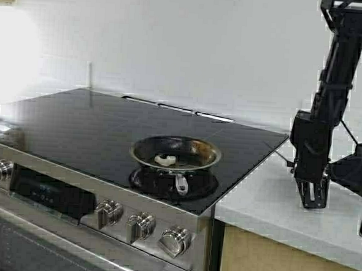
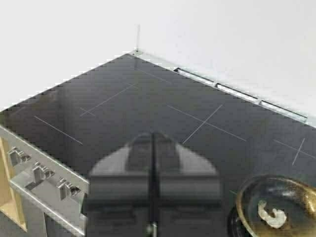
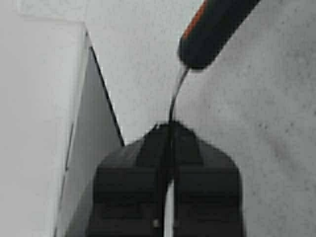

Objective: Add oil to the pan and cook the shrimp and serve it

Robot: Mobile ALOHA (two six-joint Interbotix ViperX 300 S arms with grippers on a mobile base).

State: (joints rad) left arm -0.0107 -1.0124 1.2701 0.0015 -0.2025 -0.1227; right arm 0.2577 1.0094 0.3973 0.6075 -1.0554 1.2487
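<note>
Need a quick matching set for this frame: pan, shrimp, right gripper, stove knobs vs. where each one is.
Things:
1. pan
2. shrimp
3. right gripper
4. stove knobs

Places:
A. over the pale countertop, right of the stove
B. on the cooktop's front right burner
C. along the stove's front panel
D. inside the pan

Pairs: 1-B, 2-D, 3-A, 4-C

Kitchen: glass cooktop (image 1: 107,131), oven knobs (image 1: 141,225), countertop (image 1: 269,202).
</note>
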